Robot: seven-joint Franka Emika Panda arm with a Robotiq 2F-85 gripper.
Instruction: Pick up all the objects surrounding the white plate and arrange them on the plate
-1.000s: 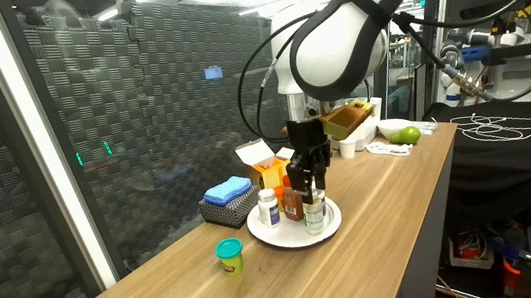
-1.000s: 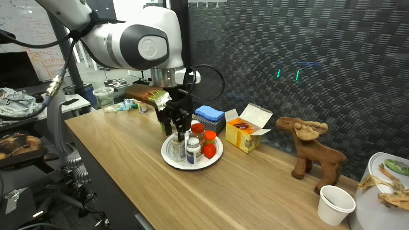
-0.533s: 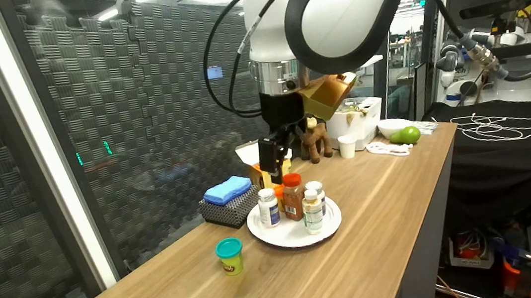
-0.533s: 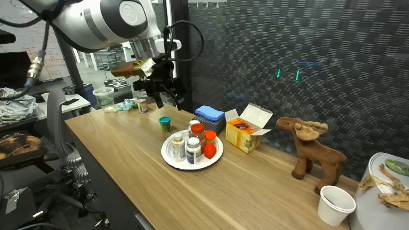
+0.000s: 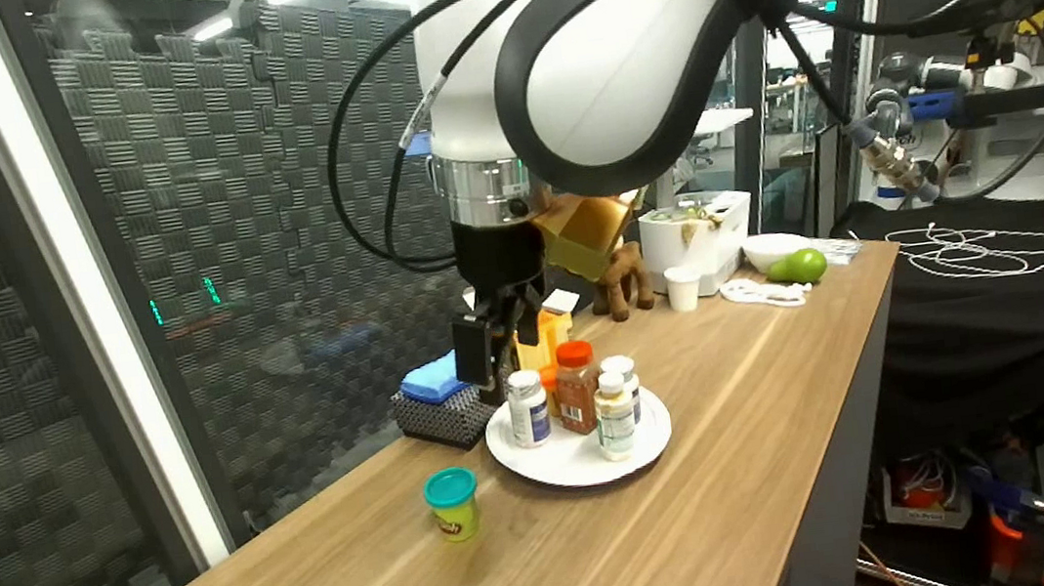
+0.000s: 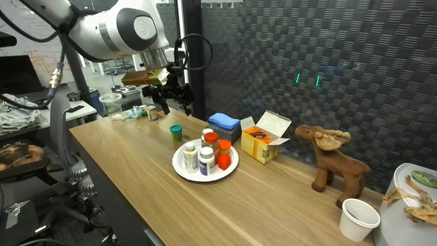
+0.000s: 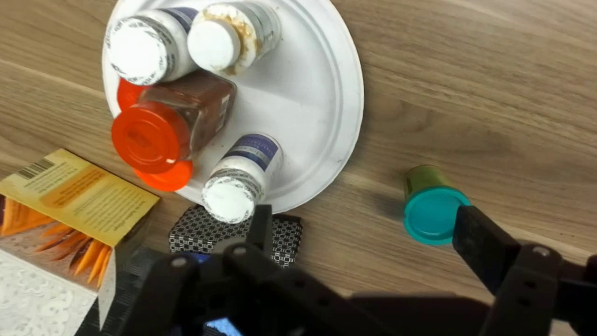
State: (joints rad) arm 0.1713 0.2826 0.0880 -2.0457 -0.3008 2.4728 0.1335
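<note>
Four bottles (image 7: 249,170) on plate (image 7: 308,102) — tub (image 7: 433,212) near plate, on table (image 7: 466,102).

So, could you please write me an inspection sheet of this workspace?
Surface: wood-grain tabletop; damage, nothing seen.
Job's things: white plate holds three white-capped bottles, red-lidded jar, orange-lidded tub and red roundish item; teal-lidded tub stands off it.
Clutter: open yellow box, blue pad on patterned box, toy moose, white cup.
Grippers: one gripper, open, holding nothing, above the tabletop.
Cables: black cables loop out beside the arm; white cord lies in coils on black cloth.
Surroundings: dark wall panels, whiteboard, office chair.
</note>
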